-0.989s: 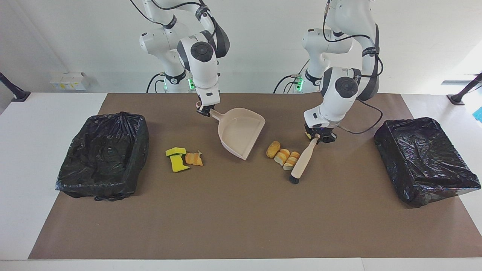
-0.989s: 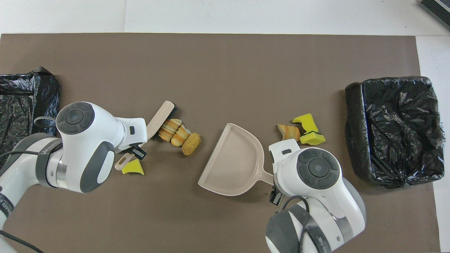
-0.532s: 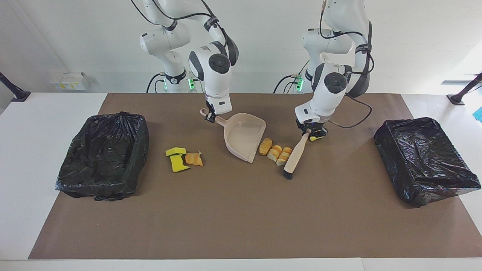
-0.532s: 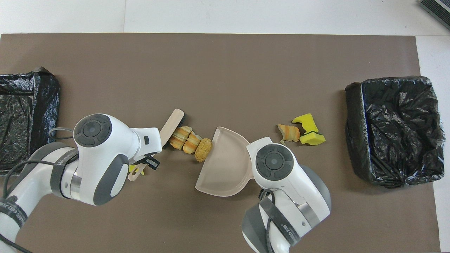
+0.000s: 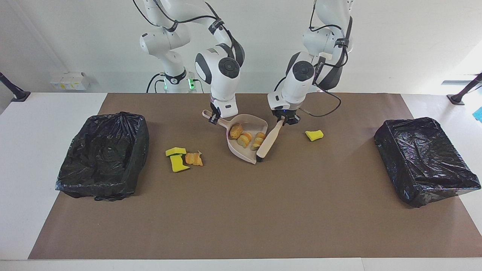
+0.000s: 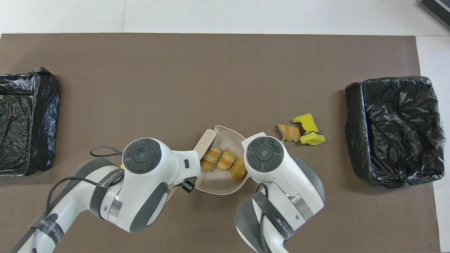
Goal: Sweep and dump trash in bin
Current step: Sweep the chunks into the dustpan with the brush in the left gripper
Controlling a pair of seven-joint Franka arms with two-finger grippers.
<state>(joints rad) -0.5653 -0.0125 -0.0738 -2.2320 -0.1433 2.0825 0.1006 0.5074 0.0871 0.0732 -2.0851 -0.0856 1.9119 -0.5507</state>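
My right gripper (image 5: pixel 214 118) is shut on the handle of the beige dustpan (image 5: pixel 241 152), which rests on the brown mat. Three tan-orange bread pieces (image 5: pixel 246 138) lie inside the pan (image 6: pixel 215 189); they also show in the overhead view (image 6: pixel 225 160). My left gripper (image 5: pixel 284 119) is shut on the handle of the wooden brush (image 5: pixel 268 140), whose bristle end rests at the pan's open lip. One yellow-green sponge chunk (image 5: pixel 314 134) lies alone on the mat toward the left arm's end. Two sponge chunks (image 5: pixel 176 158) and a bread piece (image 5: pixel 194 159) lie toward the right arm's end.
A black bag-lined bin (image 5: pixel 103 154) stands at the right arm's end of the table, just past the sponge cluster (image 6: pixel 308 130). A second black-lined bin (image 5: pixel 425 160) stands at the left arm's end. The brown mat (image 5: pixel 241 218) covers the table's middle.
My left gripper swept the brush toward the right arm's end and pushed the three bread pieces into the dustpan. My right gripper shifted the pan toward them. The lone sponge chunk is uncovered.
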